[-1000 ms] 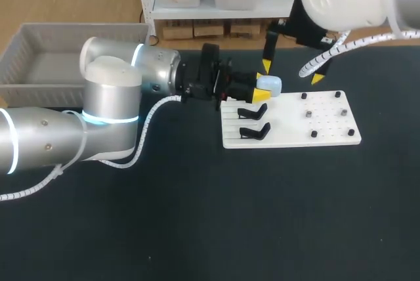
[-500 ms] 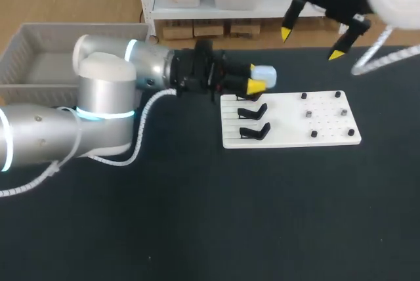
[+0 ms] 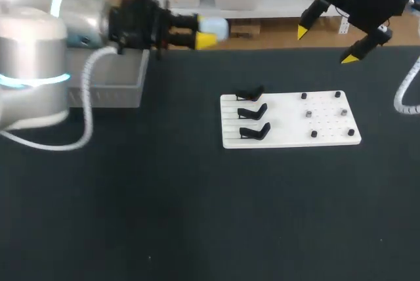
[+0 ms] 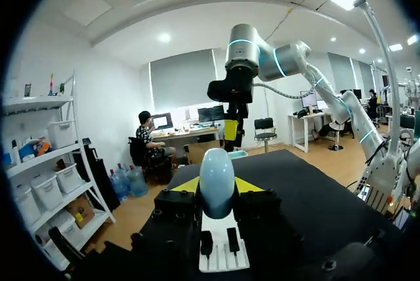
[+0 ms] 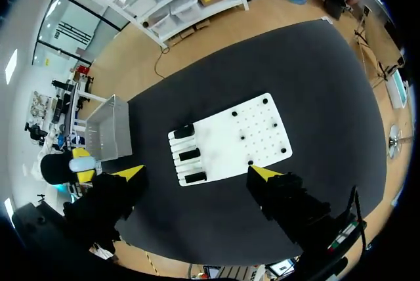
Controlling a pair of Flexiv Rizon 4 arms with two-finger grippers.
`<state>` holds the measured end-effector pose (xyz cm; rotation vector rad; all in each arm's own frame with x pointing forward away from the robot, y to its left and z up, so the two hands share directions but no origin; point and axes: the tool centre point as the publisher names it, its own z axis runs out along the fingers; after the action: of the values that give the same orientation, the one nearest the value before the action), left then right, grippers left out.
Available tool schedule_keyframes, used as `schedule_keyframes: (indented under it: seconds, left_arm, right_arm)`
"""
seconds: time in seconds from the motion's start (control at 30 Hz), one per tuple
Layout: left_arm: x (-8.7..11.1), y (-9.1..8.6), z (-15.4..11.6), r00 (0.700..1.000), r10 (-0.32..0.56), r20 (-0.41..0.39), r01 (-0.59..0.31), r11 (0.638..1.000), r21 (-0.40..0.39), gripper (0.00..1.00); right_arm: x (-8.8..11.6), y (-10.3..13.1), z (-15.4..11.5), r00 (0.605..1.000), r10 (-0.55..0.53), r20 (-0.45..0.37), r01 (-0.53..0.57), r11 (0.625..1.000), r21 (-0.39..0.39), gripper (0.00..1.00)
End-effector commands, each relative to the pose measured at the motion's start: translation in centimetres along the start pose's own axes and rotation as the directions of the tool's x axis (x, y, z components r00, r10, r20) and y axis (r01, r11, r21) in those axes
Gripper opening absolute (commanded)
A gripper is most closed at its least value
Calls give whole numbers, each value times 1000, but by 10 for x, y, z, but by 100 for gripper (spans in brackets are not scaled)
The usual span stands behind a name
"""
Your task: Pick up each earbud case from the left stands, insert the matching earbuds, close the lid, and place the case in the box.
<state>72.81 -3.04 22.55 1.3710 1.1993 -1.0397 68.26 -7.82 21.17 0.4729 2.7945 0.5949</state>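
My left gripper (image 3: 207,29) is shut on a pale blue earbud case (image 3: 213,27), held in the air near the table's far edge, beside the grey box (image 3: 118,94). In the left wrist view the case (image 4: 216,181) stands upright between the yellow-tipped fingers (image 4: 186,185). The white board (image 3: 289,130) carries three empty black stands (image 3: 252,110) on its left part and several small dark earbud pieces (image 3: 308,114) on its right part. High over the far right, my right gripper (image 3: 326,44) hangs wide open and empty. Looking down from there, its view takes in the board (image 5: 216,140) and the case (image 5: 80,161).
The grey box (image 5: 108,130) sits at the table's far left, partly hidden by my left arm in the head view. My right arm (image 4: 239,77) hangs ahead of the left gripper above the board (image 4: 223,255). Dark tabletop (image 3: 197,215) spreads in front of the board.
My left gripper lifted the case off the top stand and carried it up and left toward the box. My right arm rose and swung farther right.
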Motion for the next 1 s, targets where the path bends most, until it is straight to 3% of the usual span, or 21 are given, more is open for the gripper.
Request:
schedule_keyframes:
  seconds: [0.03,0.1,0.2,0.3,0.37,0.5,0.67,0.73,1.0]
  left_arm:
    - [-14,-12,-79,983,-74,-170,16,947,-320,0]
    - [-2,0,-101,952,-116,-283,5,931,-365,0]
    - [23,19,-134,915,-201,-351,28,897,-441,0]
    - [47,37,-163,870,-276,-410,44,869,-493,0]
    - [60,47,-179,856,-321,-405,73,852,-519,0]
    - [84,67,-201,814,-359,-456,87,852,-516,0]
    - [111,93,-225,806,-365,-466,98,859,-503,0]
    - [121,103,-233,789,-367,-493,95,865,-492,0]
    - [148,145,-256,806,-331,-491,75,880,-470,0]
  right_arm:
    - [3,-1,0,999,2,37,-2,1000,1,100]
    - [3,-1,0,999,2,37,-2,1000,1,100]
    - [3,-1,0,999,2,37,-2,1000,1,100]
    - [3,-1,0,999,2,37,-2,1000,1,100]
    - [3,-1,0,999,2,37,-2,1000,1,100]
    - [3,-1,0,999,2,37,-2,1000,1,100]
    - [3,-1,0,999,2,37,-2,1000,1,100]
    - [3,-1,0,999,2,37,-2,1000,1,100]
    - [3,-1,0,999,2,37,-2,1000,1,100]
